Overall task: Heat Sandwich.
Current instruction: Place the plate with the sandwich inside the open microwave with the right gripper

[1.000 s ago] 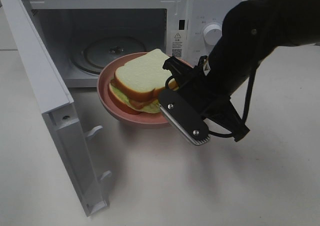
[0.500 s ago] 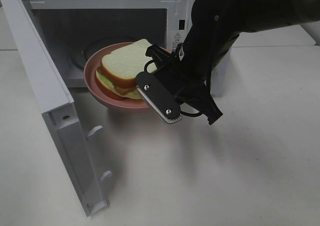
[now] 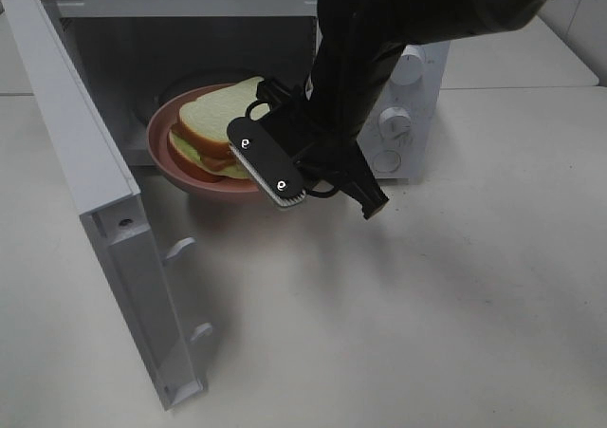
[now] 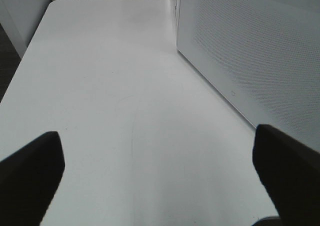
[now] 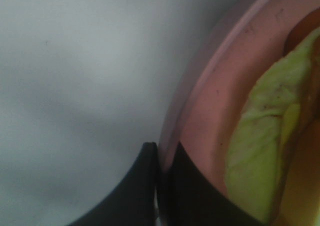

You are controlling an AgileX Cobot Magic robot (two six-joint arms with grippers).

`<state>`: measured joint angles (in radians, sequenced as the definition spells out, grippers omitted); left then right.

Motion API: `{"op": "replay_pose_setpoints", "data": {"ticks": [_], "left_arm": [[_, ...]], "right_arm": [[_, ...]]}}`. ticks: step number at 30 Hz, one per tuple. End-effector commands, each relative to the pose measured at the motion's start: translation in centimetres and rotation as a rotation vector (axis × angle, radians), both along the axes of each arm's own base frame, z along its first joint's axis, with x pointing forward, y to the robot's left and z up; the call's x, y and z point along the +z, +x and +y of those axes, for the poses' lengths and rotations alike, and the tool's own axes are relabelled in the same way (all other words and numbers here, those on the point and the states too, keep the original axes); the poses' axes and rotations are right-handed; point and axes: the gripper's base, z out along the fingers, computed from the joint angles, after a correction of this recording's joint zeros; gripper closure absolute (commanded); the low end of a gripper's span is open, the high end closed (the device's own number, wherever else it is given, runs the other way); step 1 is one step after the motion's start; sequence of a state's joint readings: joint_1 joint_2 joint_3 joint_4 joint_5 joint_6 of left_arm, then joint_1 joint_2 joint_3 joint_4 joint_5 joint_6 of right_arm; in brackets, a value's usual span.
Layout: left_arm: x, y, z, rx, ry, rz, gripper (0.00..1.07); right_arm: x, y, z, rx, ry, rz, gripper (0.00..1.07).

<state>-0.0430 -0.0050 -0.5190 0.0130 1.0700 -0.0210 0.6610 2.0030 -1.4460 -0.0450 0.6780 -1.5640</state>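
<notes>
The sandwich (image 3: 211,122), orange-brown bread with pale green filling, lies on a round pink plate (image 3: 163,153). My right gripper (image 3: 256,158) is shut on the plate's near rim and holds it in the mouth of the open white microwave (image 3: 410,86), above the glass turntable. In the right wrist view the black fingers (image 5: 145,186) pinch the pink plate (image 5: 220,100) rim, with the sandwich's green filling (image 5: 260,151) beside them. My left gripper (image 4: 157,138) is open over bare table, with nothing between its fingers, and is out of the exterior high view.
The microwave door (image 3: 85,191) stands swung out to the left toward the table's front. The door's dotted panel (image 4: 260,50) is close beside the left gripper. The microwave's knobs (image 3: 394,120) sit behind the right arm. White table lies in front.
The right gripper has carried the plate with the sandwich leftward and back, from in front of the microwave into its opening. The left gripper has stayed open.
</notes>
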Motion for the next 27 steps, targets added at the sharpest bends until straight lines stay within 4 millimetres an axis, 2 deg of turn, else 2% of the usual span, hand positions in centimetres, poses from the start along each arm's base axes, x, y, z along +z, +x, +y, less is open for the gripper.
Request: {"op": "replay_pose_setpoints", "data": {"ticks": [1,13,27], "left_arm": [[-0.1,-0.3,0.0,0.001,0.003,-0.021,0.09],[-0.1,-0.3,0.0,0.001,0.003,-0.021,0.09],[-0.1,-0.3,0.0,0.001,0.003,-0.021,0.09]], "right_arm": [[0.6,1.3,0.4,-0.043,0.010,-0.017,1.06],[1.0,4.0,2.0,-0.131,0.015,-0.043,1.06],[0.3,6.8,4.1,-0.257,0.061,-0.040,1.04]]}}
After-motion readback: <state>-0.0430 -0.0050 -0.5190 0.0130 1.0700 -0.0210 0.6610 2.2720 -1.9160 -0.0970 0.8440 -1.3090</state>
